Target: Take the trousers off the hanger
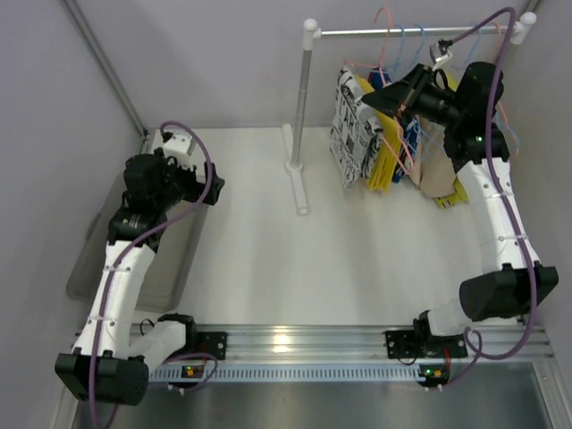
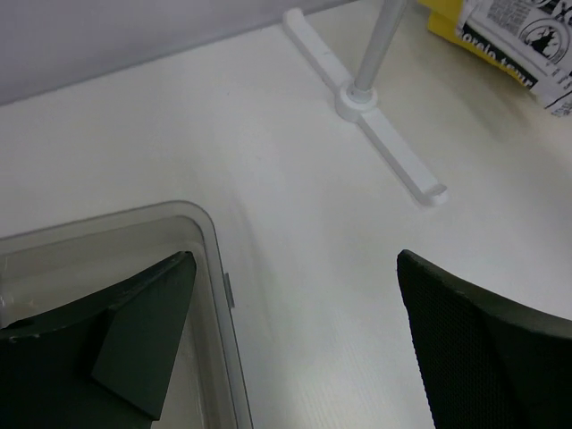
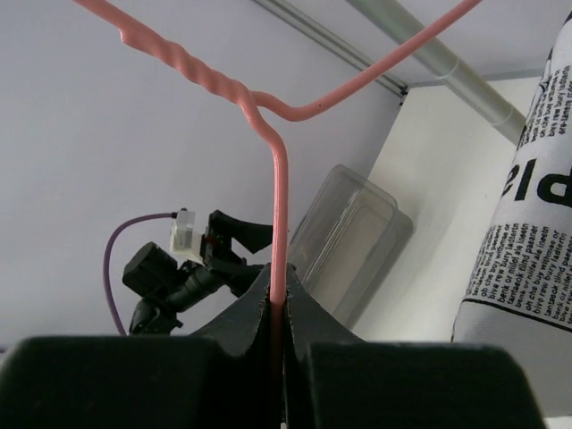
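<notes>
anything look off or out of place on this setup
Nothing looks spilled or damaged. The one thing that stands out is the pink wire hanger: the right gripper is shut on its wire just below the twisted neck. The trousers hang bunched tightly together under the rail, which looks crowded but not wrong.

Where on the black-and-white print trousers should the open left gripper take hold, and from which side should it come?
Likely the lower edge of the black-and-white print trousers, approached from the rack pole side. They hang leftmost, so that face is free; the yellow trousers crowd the other. The right gripper is shut on the pink hanger.
</notes>
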Available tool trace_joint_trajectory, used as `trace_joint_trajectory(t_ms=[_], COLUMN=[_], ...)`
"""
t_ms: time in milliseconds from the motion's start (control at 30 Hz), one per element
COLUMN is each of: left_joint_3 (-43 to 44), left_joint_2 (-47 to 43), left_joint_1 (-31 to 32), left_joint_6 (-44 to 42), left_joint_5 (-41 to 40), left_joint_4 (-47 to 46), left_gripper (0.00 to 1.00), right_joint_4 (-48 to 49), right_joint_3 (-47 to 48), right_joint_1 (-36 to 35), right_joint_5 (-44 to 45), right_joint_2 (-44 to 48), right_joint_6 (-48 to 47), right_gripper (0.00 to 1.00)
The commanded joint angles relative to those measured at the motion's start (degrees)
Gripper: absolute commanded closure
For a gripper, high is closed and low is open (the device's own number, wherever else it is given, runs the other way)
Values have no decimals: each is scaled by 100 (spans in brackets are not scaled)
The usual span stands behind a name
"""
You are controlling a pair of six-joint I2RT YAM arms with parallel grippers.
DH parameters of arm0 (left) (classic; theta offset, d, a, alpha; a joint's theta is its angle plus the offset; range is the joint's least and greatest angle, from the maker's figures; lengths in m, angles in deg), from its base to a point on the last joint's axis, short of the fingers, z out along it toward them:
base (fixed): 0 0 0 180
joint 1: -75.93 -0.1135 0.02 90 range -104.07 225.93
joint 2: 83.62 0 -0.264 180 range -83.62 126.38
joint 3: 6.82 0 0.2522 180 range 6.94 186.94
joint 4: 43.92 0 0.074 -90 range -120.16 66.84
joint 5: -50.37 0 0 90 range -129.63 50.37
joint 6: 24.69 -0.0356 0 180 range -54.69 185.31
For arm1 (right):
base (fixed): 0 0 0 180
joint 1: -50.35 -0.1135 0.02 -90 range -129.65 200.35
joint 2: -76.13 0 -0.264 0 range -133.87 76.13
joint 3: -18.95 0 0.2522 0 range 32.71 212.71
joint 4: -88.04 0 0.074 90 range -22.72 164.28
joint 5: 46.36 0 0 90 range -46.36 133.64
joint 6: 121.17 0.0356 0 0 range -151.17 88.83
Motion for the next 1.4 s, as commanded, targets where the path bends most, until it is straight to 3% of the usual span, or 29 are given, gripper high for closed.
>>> trace_joint_trajectory(t_ms=[0,167,333,467,567,767,1000,1367], left_joint_3=[-410,-587,-586,-692,-640,-560,-885,-938], left_joint_2=[-363,-170,277,620,998,1877,2439,3345], left_joint_1=[514,1623,3099,4433,4945,5561,6045,6063], left_joint_6=[-581,-1207,-1294,-1391,-1225,-838,-767,-943], left_joint_5=[-69,-852,-2204,-2935,-3173,-3937,-4006,-4227], left_joint_4=[-1544,-2486,-3488,-4261,-4745,-5825,-7371,-8015], left_gripper=[1,1,1,1,1,1,1,1], right_joint_4=[1447,1458,923,676,631,421,289,192], right_joint_3=[-389,-1015,-1586,-1675,-1613,-1078,-814,-673], right_joint_1=[49,23,-451,-926,-1032,-1076,-1093,-1164], right_joint_5=[182,498,1762,2633,2766,2959,3056,3012], right_joint_2=[934,1716,2567,2825,2851,2667,2552,2710], right_joint_6=[63,90,-305,-516,-411,-279,-16,99], right_gripper=[100,100,100,100,100,100,100,100])
